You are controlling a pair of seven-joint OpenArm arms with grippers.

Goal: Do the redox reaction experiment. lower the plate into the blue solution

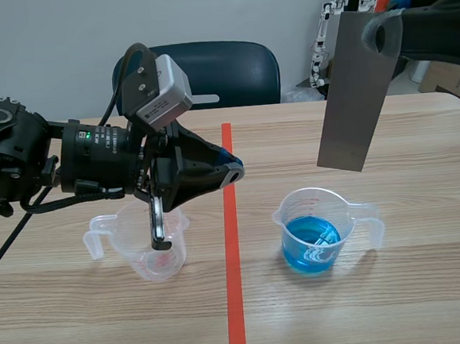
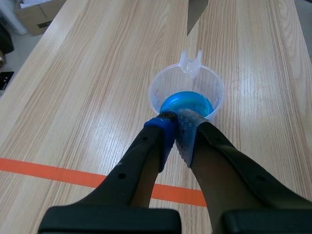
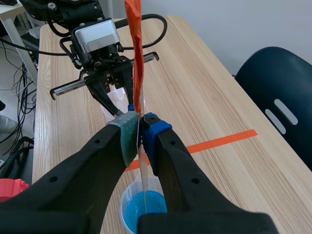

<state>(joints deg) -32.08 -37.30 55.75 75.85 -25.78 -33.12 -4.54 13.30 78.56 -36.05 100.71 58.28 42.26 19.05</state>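
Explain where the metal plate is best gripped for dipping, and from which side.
Grip the metal plate at its top end, sideways from the right as the right gripper does, across its flat faces: hanging near upright, its lower end is free to enter the beaker.

Noted a clear plastic beaker (image 1: 135,256) with a handle and a faint pink trace at its bottom, standing on the pale wooden table (image 1: 384,307) left of the orange-red tape line (image 1: 234,299). Saw a dark blue chair (image 1: 230,72) behind the far edge, and a cardboard box (image 2: 36,14) on the floor beside the table.
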